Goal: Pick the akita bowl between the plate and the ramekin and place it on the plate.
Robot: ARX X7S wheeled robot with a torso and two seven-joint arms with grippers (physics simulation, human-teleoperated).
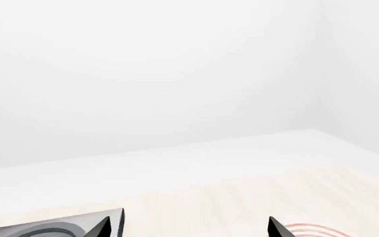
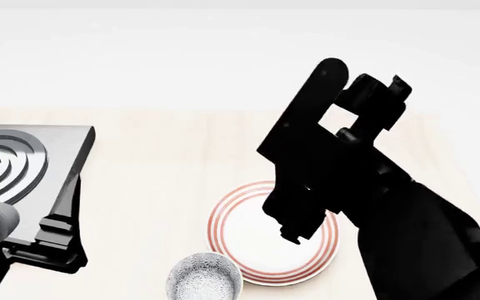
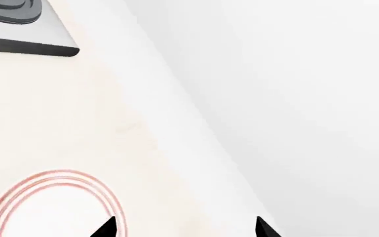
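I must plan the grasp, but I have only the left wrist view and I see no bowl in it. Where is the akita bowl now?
Observer: The head view shows the akita bowl on the table, close beside the near-left rim of the plate, not on it.
Operator: Does the right hand hold anything?
Observer: No. In the right wrist view the right hand is open, with nothing between its fingertips.
Operator: And where is the ramekin?
Observer: No view shows the ramekin at this moment.
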